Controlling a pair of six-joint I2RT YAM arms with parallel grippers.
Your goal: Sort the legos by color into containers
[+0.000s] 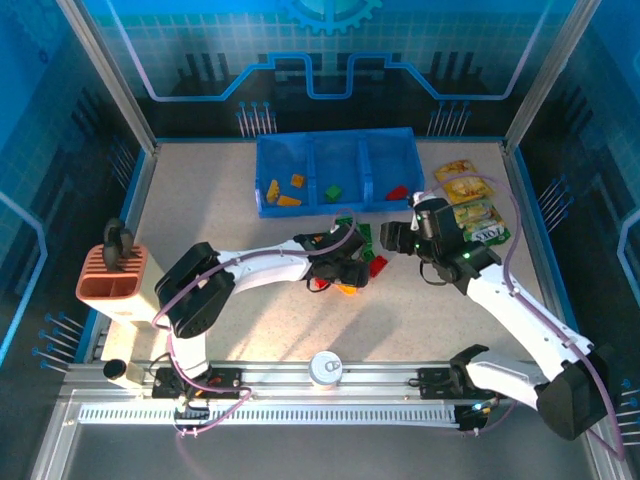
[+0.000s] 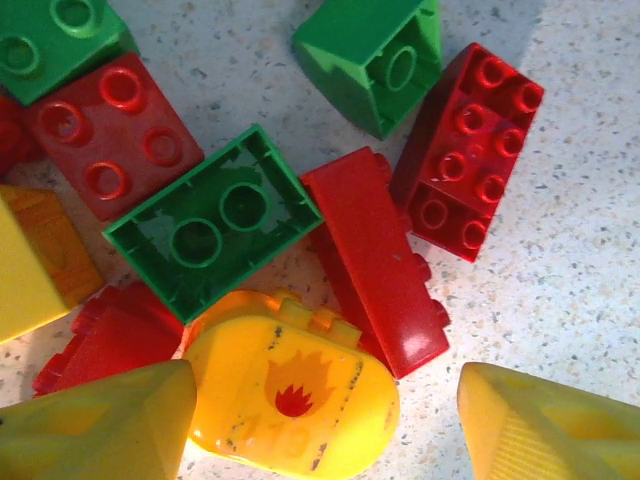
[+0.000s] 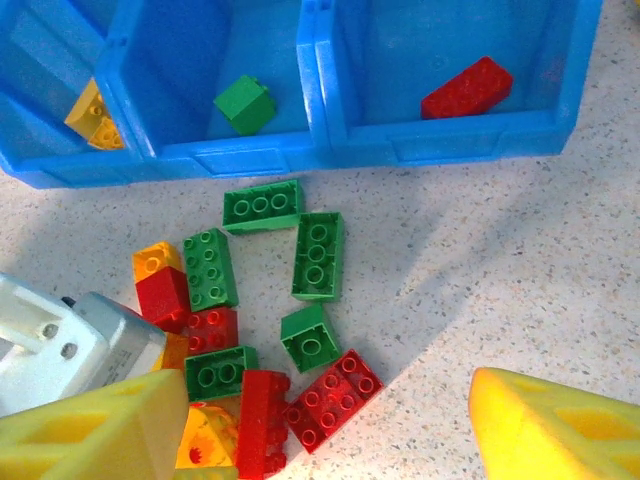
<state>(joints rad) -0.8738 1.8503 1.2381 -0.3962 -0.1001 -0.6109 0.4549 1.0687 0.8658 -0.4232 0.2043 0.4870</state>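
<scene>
Logged speckled worktop (image 1: pixel 250 330) as base for everything. Found blue tray (image 3: pixel 250 160) at its far side, three compartments abreast: yellow-orange bricks (image 1: pixel 285 190) in the left one, a green brick (image 3: pixel 245 103) in the middle, a red brick (image 3: pixel 467 88) in the right. Noted loose pile of legos (image 3: pixel 265 300) on worktop just in front of tray's front wall, with reds, greens and yellow-orange mixed and touching. Judged sorting barely begun.

Marked left end effector (image 2: pixel 325 405) low over near edge of pile, fingers (image 2: pixel 100 430) spread, gripping nothing. Marked right end effector (image 3: pixel 325 425) higher, off to pile's right, likewise spread and empty. Judged left arm the nearer.

Picked out, from left wrist view, rounded yellow piece (image 2: pixel 290 395) with red flame mark, lying straight between the left fingers. Took it as touching neither one. Read its long axis as running nearly along the closing line, finger to finger. Saw long red brick (image 2: pixel 375 265) touching its far side, and an upturned green brick (image 2: pixel 215 230) likewise against it. Judged a plain closure likely to catch the piece end to end, with risk of nudging both neighbours.
</scene>
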